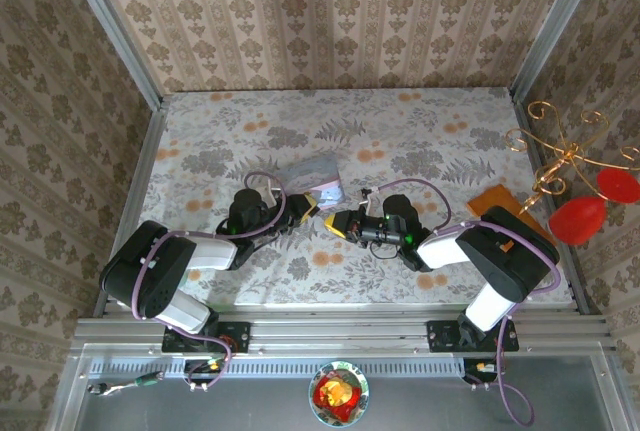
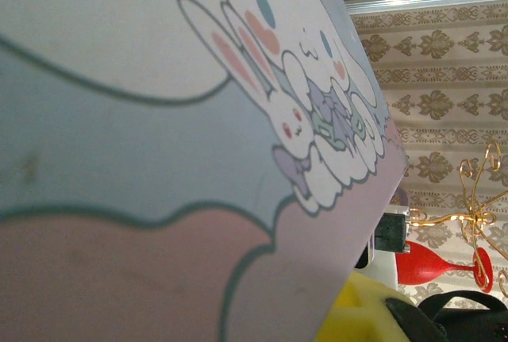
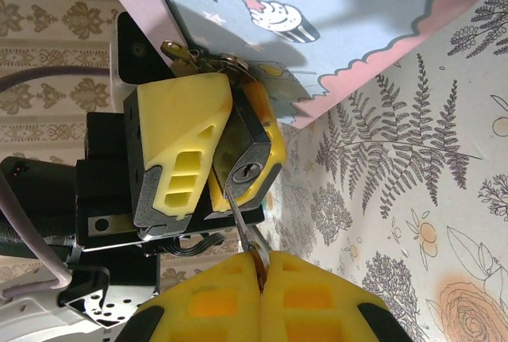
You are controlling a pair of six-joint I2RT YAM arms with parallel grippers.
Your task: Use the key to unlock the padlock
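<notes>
- A pale blue tin (image 1: 318, 173) lies on the floral table (image 1: 430, 141), at 12 o'clock from the two gripper tips that meet at the middle of the table.
- In the left wrist view the tin's cartoon-rabbit face blocks nearly everything. Past its edge, at 4 o'clock, stand a gold wire stand (image 2: 475, 213) and a red glass-shaped thing (image 2: 444, 263).
- From above, a flat orange piece (image 1: 497, 203) lies at 3 o'clock from the grippers. A round red-and-yellow thing (image 1: 338, 395) sits at 6 o'clock, beyond the rail.
- The left gripper (image 1: 316, 201) is clamped on the padlock (image 3: 248, 155). One yellow finger (image 3: 178, 132) sits on the lock's 9 o'clock side and the other hugs its 3 o'clock side.
- The padlock hangs just under the tin's edge. Its long axis runs 12 to 6 o'clock in the right wrist view, with the keyhole face (image 3: 244, 172) towards 6 o'clock and the metal parts (image 3: 194, 55) at its top, by the tin.
- The right gripper (image 3: 262, 267) has its fingers pinched together on the key (image 3: 244, 227).
- The key's blade slants from 6 o'clock up towards 11 o'clock. Its tip is at the lower-left edge of the lock's face; it has not entered the keyhole.
</notes>
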